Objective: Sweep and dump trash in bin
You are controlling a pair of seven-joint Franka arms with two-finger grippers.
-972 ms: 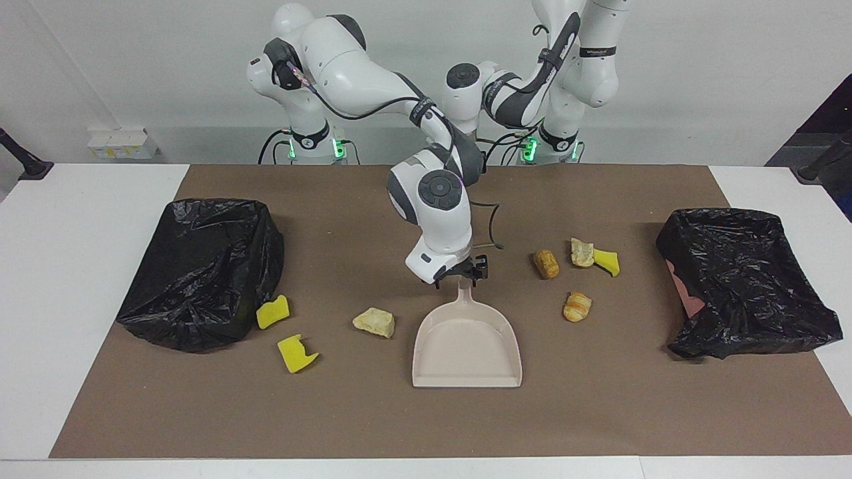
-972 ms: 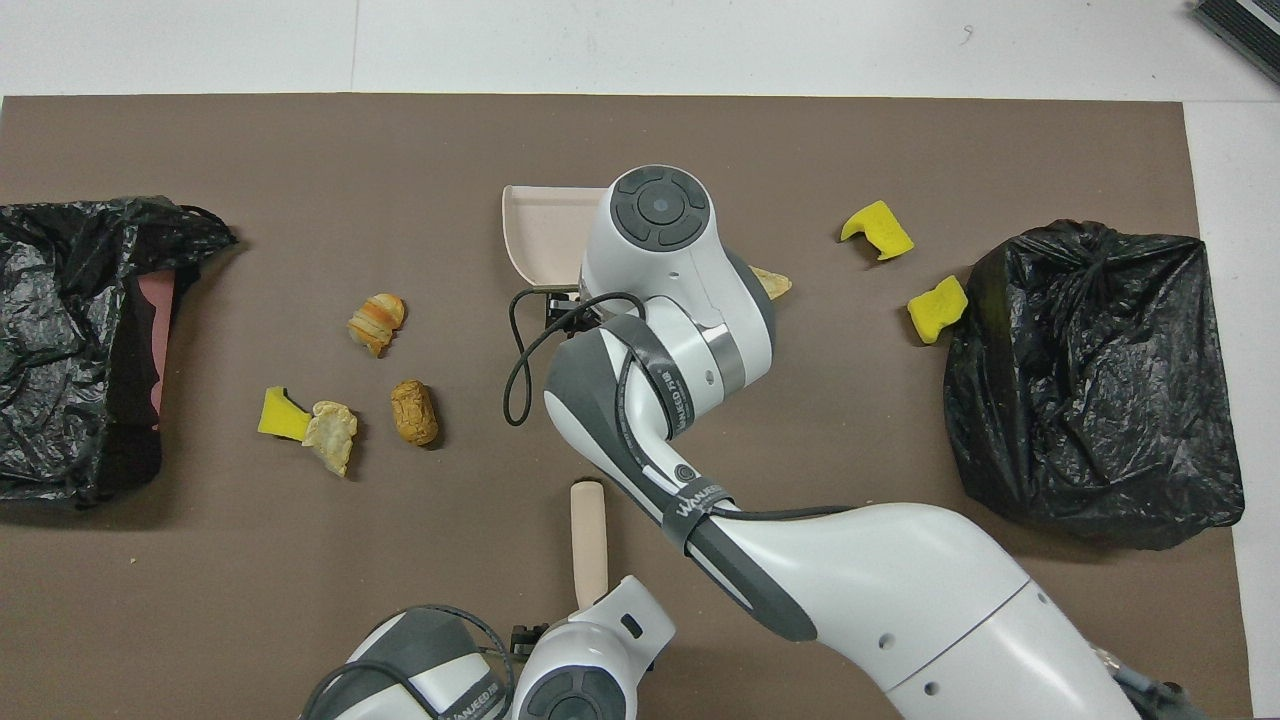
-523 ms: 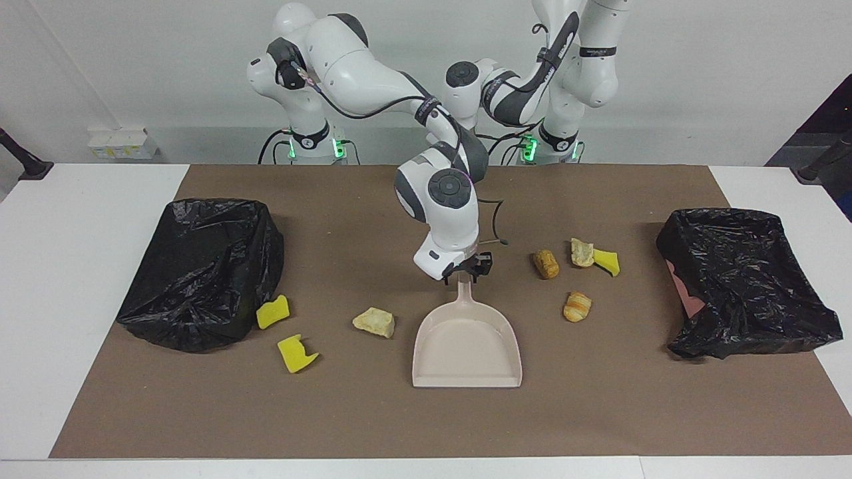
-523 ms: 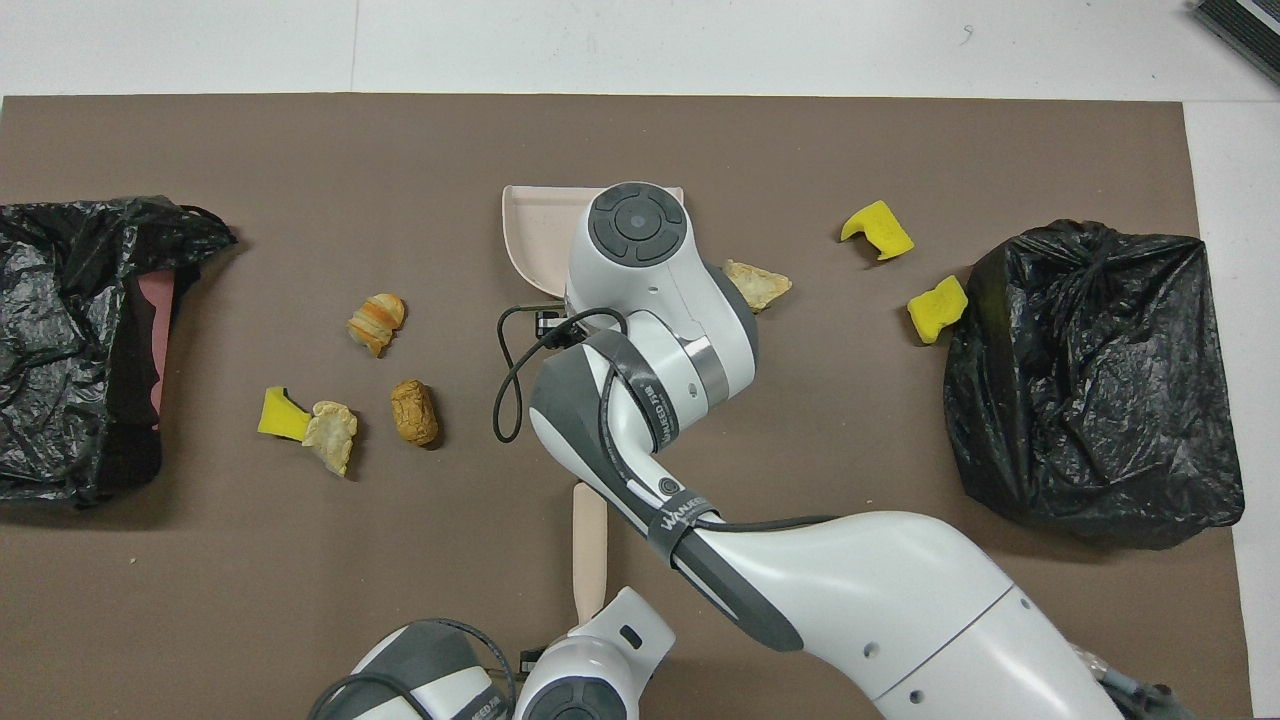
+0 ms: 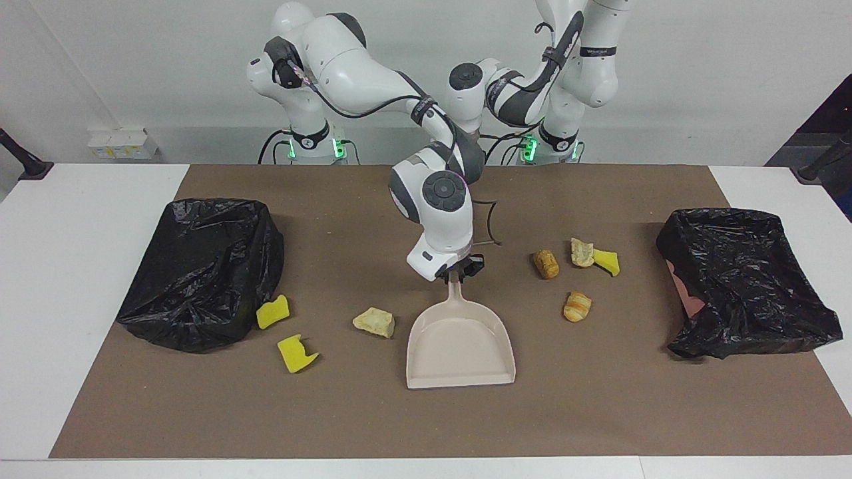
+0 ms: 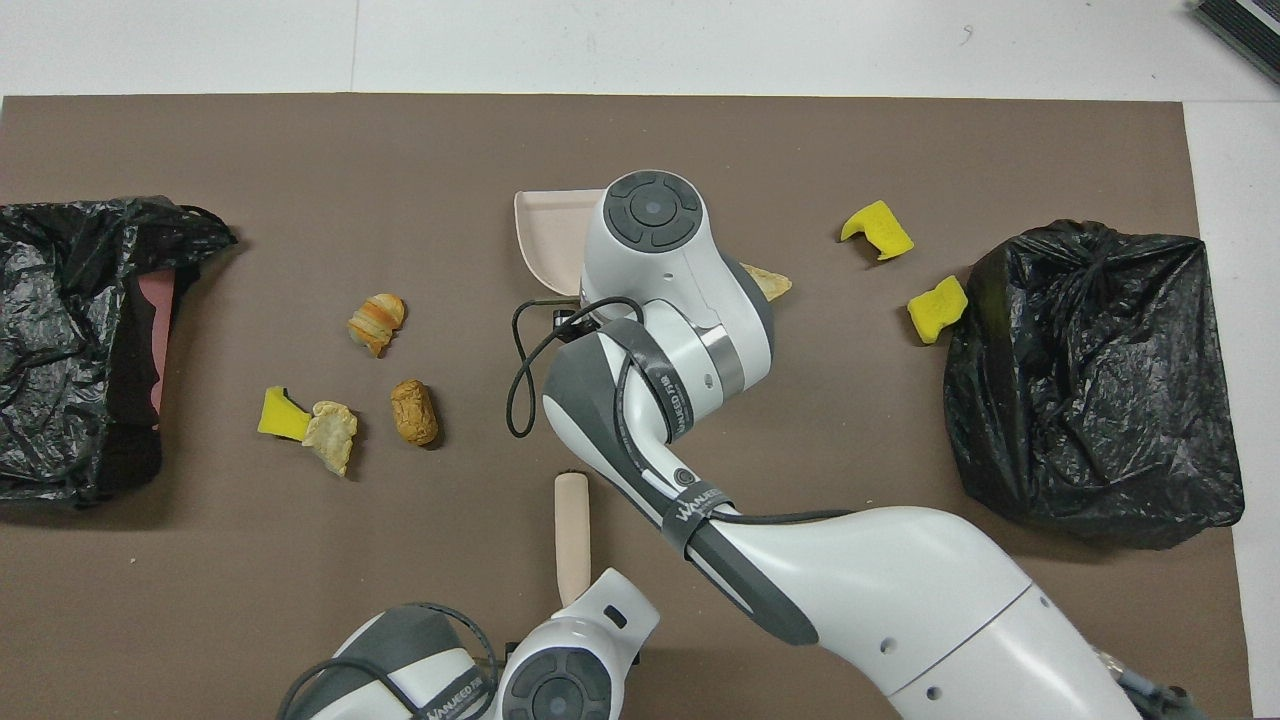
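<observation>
Left gripper [image 6: 575, 612], closest to the robots, is clenched, and the brush [image 6: 570, 525] head sticks out from under it, so it appears to hold the brush. Right gripper [image 5: 459, 271] is over the middle of the surface [image 5: 599, 412], clamped on the handle of the dustpan [image 5: 460, 349], whose open mouth faces away from the robots. The trash is all on the surface: a brown lump [image 5: 546, 263], a pale chunk [image 5: 582, 253] and a yellow sponge [image 5: 607, 261] toward the left arm's end, with a bread lump [image 5: 576, 307] farther out. Another pale chunk [image 5: 374, 322] lies just beside the pan, and two sponge pieces [image 5: 273, 311] lie near the bin [image 5: 200, 266] at the right arm's end. Both tools look gripped, so sweeping comes next: bring the bristles down beside a scrap and set the pan's lip flat to receive it.
</observation>
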